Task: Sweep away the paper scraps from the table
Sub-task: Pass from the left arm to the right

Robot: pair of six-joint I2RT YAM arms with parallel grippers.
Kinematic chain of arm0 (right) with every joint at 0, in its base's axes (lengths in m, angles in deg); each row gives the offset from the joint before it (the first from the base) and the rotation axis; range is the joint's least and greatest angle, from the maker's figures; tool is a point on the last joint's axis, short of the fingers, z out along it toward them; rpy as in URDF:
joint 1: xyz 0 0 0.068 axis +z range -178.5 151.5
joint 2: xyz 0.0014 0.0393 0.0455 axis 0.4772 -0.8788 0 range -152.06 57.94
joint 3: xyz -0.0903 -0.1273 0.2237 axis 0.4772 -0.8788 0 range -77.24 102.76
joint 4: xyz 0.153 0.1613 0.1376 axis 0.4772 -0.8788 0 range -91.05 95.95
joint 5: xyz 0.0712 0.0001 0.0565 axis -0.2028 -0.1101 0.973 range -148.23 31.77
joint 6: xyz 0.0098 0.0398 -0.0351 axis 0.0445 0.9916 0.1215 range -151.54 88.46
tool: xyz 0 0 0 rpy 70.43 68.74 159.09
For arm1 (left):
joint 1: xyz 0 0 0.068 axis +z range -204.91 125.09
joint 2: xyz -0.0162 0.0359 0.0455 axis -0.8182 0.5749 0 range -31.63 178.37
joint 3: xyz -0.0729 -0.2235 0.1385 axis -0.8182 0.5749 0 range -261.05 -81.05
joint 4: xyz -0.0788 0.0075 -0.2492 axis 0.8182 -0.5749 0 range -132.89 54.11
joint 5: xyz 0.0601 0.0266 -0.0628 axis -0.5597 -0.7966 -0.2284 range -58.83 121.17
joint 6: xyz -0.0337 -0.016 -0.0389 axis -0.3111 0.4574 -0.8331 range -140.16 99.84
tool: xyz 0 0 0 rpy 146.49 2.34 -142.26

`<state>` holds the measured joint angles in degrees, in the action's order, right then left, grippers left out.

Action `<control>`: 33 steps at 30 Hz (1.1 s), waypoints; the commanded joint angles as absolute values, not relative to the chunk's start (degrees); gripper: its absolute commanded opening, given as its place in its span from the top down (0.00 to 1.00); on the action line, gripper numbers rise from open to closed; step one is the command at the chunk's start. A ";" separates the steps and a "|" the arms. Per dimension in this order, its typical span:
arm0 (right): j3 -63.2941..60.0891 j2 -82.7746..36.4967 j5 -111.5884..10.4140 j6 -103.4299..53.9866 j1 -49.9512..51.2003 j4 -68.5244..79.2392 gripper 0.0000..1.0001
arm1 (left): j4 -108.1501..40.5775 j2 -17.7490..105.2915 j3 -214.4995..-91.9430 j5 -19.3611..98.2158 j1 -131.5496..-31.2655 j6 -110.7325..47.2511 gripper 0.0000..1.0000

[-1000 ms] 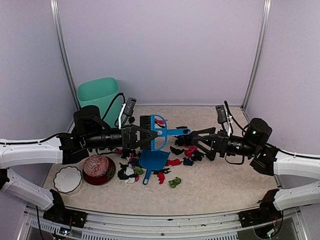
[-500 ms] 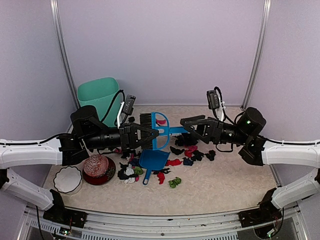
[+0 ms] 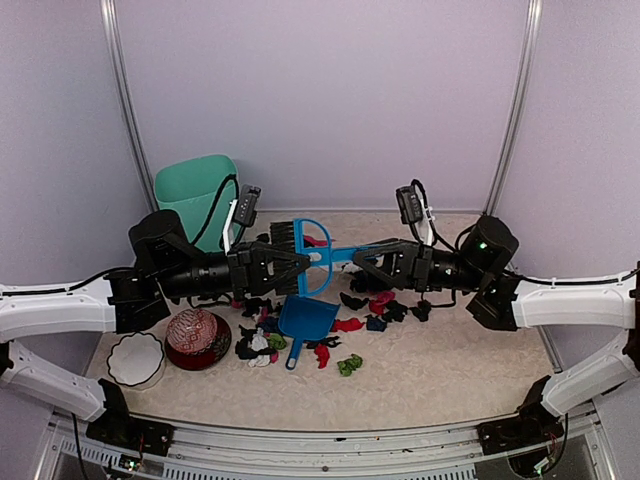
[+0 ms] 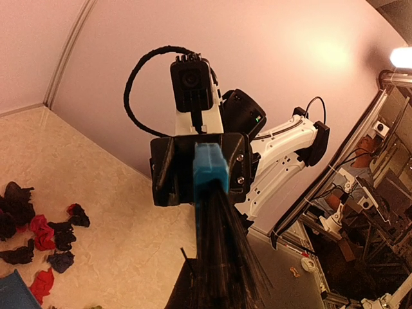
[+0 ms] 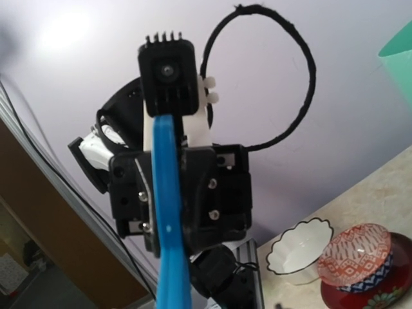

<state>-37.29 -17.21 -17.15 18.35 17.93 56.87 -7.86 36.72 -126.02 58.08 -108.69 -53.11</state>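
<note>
The paper scraps (image 3: 375,305), mostly black with red, pink and green bits, lie on the table (image 3: 450,360) in two clusters around a blue dustpan (image 3: 303,322). My left gripper (image 3: 285,268) is shut on the bristle end of the blue hand brush (image 3: 318,255) and holds it level above the scraps. The right gripper (image 3: 362,265) faces it from the right, jaws on either side of the brush handle (image 5: 168,212). Its own fingers do not show in the right wrist view. Whether they press the handle is unclear. In the left wrist view the bristles (image 4: 222,257) fill the foreground.
A teal bin (image 3: 195,190) stands at the back left. A white scalloped bowl (image 3: 135,358) and a red patterned bowl (image 3: 197,335) sit at the front left. Grey walls close in the back and sides, and a metal rail (image 3: 320,440) runs along the front.
The right arm has swung left and risen to the brush handle, its jaws narrowing around it. The left arm has lifted the brush slightly.
</note>
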 commanded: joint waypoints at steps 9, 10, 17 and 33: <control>-34.23 -18.47 -16.94 19.08 19.44 58.85 0.64 | -7.52 35.61 -124.96 56.94 -109.21 -51.64 1.00; -34.13 -18.58 -16.92 18.90 19.48 58.53 0.65 | -7.58 35.54 -124.99 56.86 -109.22 -51.59 1.00; -34.00 -19.04 -16.92 19.10 19.92 58.49 0.79 | -7.89 35.34 -124.91 56.17 -109.30 -51.44 1.00; -34.08 -18.87 -17.23 20.03 20.19 59.39 1.00 | -8.59 35.77 -124.90 55.31 -109.31 -51.36 1.00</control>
